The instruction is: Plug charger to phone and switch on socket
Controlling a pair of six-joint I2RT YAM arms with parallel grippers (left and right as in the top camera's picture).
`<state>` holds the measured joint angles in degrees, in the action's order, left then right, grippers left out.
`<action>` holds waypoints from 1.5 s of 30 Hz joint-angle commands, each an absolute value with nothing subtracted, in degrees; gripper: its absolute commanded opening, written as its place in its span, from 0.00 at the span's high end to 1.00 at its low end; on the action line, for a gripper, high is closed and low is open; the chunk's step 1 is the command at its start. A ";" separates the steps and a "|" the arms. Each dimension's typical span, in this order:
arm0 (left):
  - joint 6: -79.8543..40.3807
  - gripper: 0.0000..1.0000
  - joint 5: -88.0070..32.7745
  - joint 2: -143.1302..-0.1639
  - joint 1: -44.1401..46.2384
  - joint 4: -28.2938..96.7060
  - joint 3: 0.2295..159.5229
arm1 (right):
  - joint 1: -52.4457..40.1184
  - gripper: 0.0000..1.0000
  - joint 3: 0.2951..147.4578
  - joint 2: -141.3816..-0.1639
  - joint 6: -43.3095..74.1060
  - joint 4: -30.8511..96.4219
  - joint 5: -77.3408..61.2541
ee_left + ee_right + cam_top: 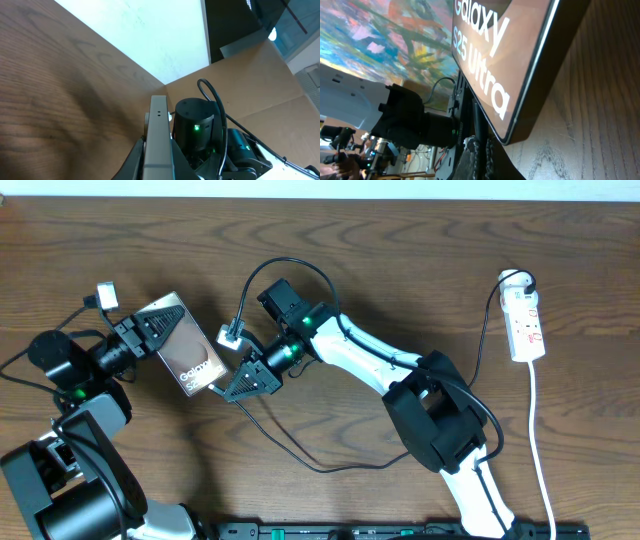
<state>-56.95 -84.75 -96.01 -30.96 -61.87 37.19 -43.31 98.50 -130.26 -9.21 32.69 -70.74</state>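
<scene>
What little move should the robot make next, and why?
Probably ease the right end effector, shut on the charger, a touch toward the near end of the phone. The left end effector holds the phone up off the table, and the charger seems close by its corner but not yet plugged in.

- I read "Galaxy S25 Ultra" in white on the phone (520, 65), right above my right gripper (479, 152).
- From overhead, left of that gripper, I make out "Galaxy".
- The socket (527, 325) has red marks too small for me to read.
</scene>
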 commanded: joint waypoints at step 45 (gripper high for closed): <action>-56.03 0.93 -88.07 -95.48 -30.39 -62.24 37.30 | -43.22 0.99 98.45 -130.74 -5.50 28.58 -73.69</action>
<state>-56.71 -85.21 -96.01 -31.03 -61.91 37.19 -43.31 98.30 -130.28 -8.36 30.70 -71.44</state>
